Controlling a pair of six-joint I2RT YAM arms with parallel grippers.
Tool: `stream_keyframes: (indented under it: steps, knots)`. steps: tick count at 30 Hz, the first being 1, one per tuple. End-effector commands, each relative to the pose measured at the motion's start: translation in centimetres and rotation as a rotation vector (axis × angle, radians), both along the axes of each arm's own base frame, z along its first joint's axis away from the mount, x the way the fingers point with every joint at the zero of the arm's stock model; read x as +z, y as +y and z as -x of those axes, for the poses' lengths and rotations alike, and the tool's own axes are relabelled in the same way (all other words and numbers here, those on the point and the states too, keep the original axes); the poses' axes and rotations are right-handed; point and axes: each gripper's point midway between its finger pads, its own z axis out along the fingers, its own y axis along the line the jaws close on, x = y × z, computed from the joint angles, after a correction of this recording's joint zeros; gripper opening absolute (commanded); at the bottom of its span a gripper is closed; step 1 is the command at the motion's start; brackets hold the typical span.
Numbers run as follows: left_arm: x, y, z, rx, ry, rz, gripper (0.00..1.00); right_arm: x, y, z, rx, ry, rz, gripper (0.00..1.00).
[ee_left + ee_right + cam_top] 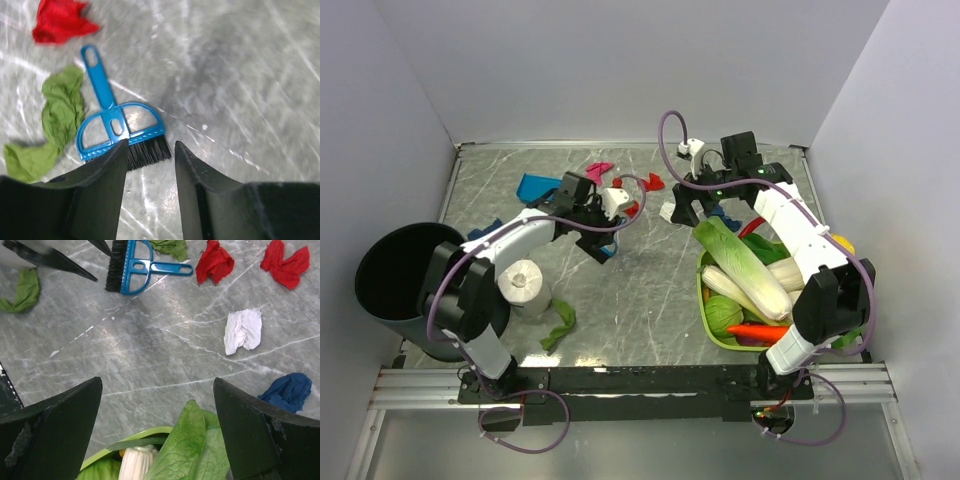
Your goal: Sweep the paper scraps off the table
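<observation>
- While paper scraps (243, 330) lie unswept across the counter (150, 355), mostly toward twelve o'clock, nothing looks cleared yet.
- My left fingers (602, 248) hang half-parted and empty over the bristles of the blue brush (117, 125).
- My right fingers (682, 212) gape wide, empty, toward two o'clock beside the vegetable tray (145, 434).

3 plain white walls (620, 60) across the upper frame, grey marble table (650, 290) at centre, metal rail (430, 385) along the bottom, soft even light

Blue hand brush (117, 127) lies flat; black bin (382, 272) stands far left, white tissue roll (525, 283) just beside it; green tray (712, 337) at right holds leafy vegetables (740, 265).
</observation>
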Motion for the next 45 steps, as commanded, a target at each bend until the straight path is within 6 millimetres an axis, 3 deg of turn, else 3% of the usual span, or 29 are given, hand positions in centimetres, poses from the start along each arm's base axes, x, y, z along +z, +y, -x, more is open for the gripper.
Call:
stream_keyframes:
  steps: [1,9,18,22,26,37,45]
  knots:
    - [-1.1,1.6,-3.2,0.288,0.016,-0.044,0.46,1.9,0.5,-0.4,-0.013,-0.029,-0.050,1.00]
    - [-4.0,2.5,-3.3,0.368,0.123,-0.137,0.45,1.3,0.3,-0.2,-0.040,-0.016,-0.048,1.00]
    - [-4.9,2.5,-2.2,0.374,0.180,-0.152,0.43,1.0,-0.1,-0.5,-0.067,-0.025,-0.035,1.00]
    - [-5.2,3.4,-1.7,0.387,0.181,-0.191,0.43,0.9,-0.1,-0.3,-0.066,-0.022,-0.033,1.00]
    - [-6.7,4.1,-1.1,0.401,0.181,-0.209,0.46,0.6,-0.2,-0.2,-0.066,-0.009,-0.029,1.00]
    - [-9.5,3.7,-0.5,0.382,0.228,-0.218,0.41,0.6,-0.3,-0.1,-0.074,-0.008,-0.023,1.00]
    - [-10.0,3.0,-0.5,0.362,0.230,-0.215,0.35,0.1,-0.4,0.2,-0.078,0.007,-0.019,1.00]
